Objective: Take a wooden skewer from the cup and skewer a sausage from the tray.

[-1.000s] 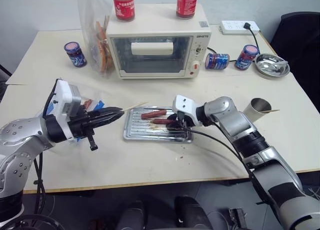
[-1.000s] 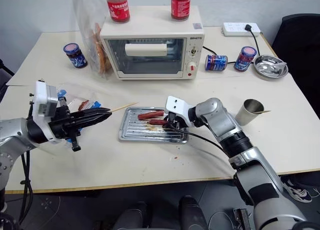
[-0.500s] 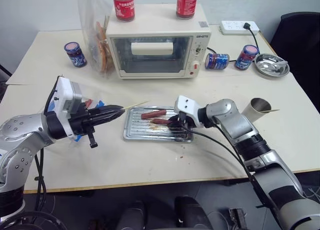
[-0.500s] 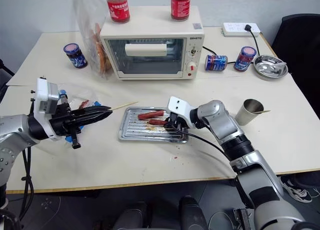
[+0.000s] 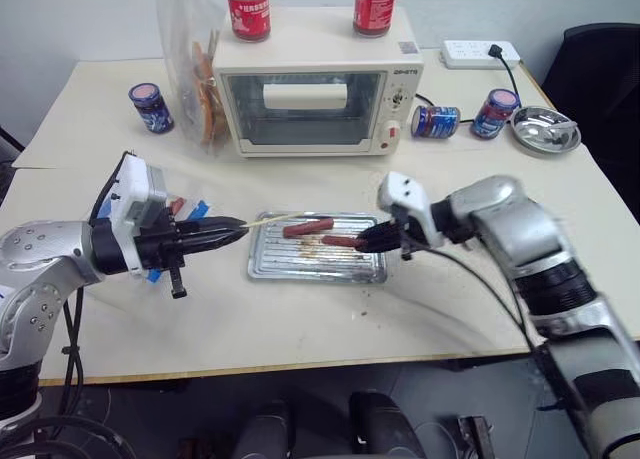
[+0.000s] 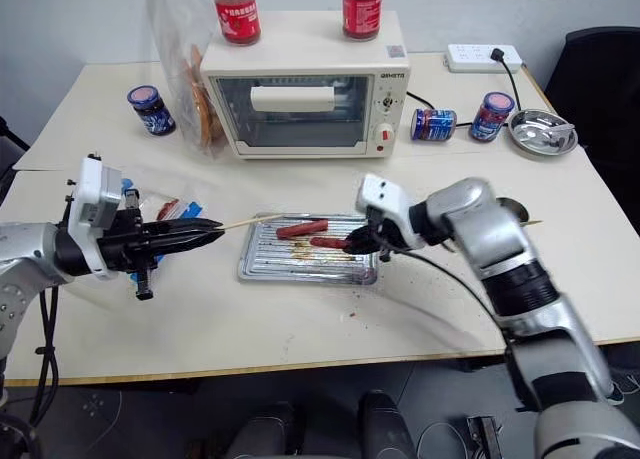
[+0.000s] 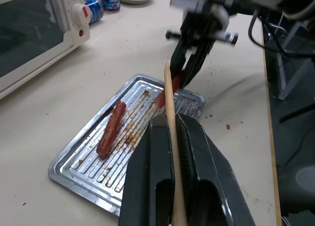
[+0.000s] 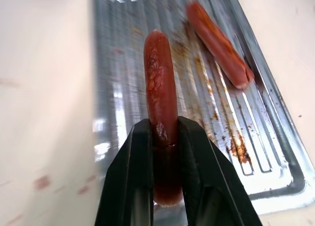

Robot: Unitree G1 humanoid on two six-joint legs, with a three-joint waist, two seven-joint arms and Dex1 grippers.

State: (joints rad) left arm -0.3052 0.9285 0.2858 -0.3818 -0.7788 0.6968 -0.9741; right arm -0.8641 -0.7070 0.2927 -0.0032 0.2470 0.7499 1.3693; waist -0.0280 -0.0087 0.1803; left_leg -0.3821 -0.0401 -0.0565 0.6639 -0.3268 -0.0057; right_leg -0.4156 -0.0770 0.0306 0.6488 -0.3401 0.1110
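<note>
So the left gripper is clamped on the skewer, whose tip pokes out ahead of it over the tray. The right gripper pinches one sausage by its end, lifted just above the tray; the other sausage lies beyond it. The cup sits behind the right arm. Trick here, I'd say: line the sausage's free end up dead-on with the tip, then push straight along its length so it doesn't split out the side.

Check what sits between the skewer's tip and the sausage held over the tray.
The other sausage: in the left eye view it lies on the tray between the tip of the wooden skewer and the held sausage.
</note>
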